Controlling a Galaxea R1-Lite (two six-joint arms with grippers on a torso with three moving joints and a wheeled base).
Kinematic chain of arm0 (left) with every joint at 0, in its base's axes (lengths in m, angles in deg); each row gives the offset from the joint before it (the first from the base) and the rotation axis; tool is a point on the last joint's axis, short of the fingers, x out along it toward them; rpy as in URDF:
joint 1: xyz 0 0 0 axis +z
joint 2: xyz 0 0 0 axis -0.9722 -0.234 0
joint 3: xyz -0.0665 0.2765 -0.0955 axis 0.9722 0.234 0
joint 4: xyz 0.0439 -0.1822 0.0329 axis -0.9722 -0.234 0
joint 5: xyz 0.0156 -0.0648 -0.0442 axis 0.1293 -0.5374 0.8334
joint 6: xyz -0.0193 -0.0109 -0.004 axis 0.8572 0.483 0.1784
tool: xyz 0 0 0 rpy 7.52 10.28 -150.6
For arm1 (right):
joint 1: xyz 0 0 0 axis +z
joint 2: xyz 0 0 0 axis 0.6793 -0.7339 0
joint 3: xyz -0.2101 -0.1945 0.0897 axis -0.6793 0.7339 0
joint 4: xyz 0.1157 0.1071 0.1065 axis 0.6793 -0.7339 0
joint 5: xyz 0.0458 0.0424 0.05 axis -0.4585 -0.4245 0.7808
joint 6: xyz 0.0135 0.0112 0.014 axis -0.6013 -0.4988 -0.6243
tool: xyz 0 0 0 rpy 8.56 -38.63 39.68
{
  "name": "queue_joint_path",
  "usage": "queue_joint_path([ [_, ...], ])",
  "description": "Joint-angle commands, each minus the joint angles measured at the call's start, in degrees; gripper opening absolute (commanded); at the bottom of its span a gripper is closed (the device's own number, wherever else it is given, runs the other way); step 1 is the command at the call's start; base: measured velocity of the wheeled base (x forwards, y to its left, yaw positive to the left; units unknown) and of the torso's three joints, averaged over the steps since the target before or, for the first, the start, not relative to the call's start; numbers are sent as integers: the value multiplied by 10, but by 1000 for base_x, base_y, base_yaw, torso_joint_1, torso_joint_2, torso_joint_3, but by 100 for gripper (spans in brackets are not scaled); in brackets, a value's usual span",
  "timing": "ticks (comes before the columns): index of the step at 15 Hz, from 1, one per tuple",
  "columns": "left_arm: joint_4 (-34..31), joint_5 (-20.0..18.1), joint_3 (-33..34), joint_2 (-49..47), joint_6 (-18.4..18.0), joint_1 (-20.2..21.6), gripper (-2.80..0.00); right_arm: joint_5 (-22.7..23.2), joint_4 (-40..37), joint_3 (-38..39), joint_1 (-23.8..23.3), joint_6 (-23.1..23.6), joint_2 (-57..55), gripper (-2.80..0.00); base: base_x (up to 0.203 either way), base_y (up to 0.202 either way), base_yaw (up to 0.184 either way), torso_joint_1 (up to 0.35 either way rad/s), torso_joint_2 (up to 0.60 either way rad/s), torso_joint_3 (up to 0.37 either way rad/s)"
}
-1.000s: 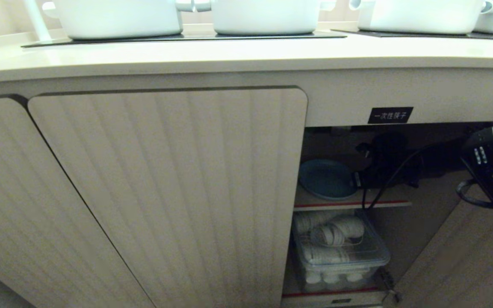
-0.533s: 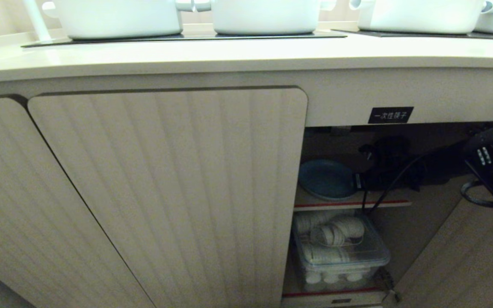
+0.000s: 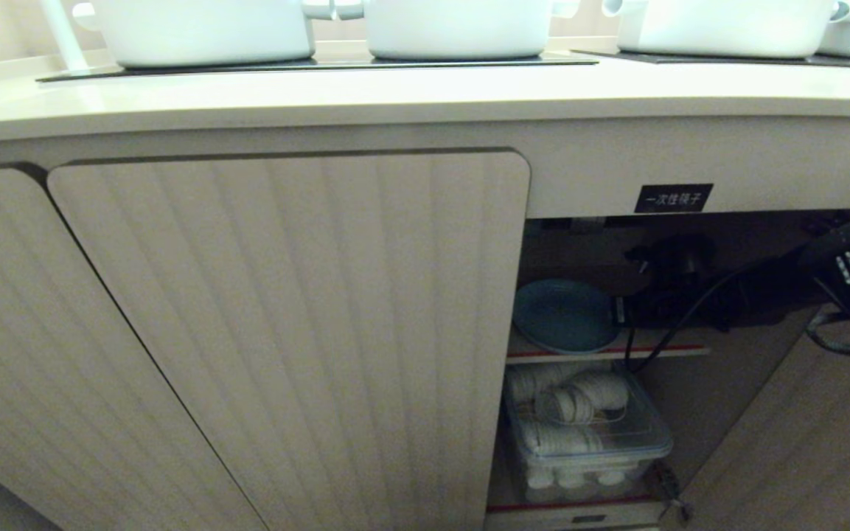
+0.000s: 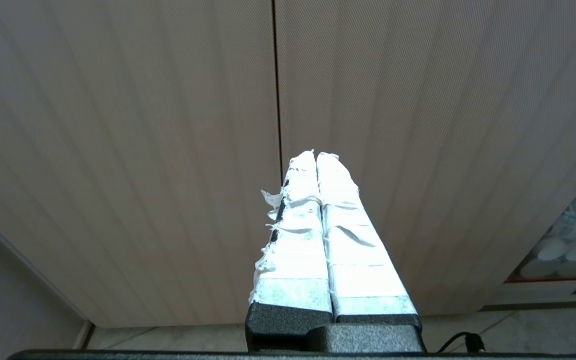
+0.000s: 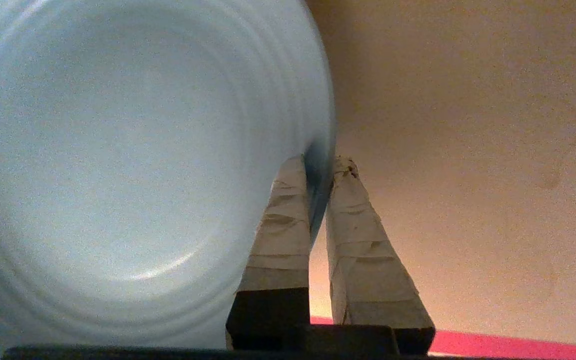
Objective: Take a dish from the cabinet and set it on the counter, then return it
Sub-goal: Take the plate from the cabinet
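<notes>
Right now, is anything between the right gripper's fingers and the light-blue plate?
Nothing: in the right wrist view the right gripper pinches the light-blue plate directly at its rim, one finger on each side.

The dish (image 3: 565, 316) now sits tipped up on the cabinet's inner shelf (image 3: 660, 351), its face turned more toward the room than a second ago, its near edge closer to the shelf's red-striped front. The right gripper (image 5: 320, 167) has pinched down on the dish's rim, and the right arm (image 3: 848, 273) has risen slightly above the shelf.
</notes>
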Motion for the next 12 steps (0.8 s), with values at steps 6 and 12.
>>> queue_joint_path([
  [6,0,1,0,0,0,0,-280,2,6,36,0,-12,35,-280,0,0,0,0,0,0],
  [12,0,0,0,0,0,0,-280,3,58,118,0,-25,58,-280,0,0,0,0,0,0],
])
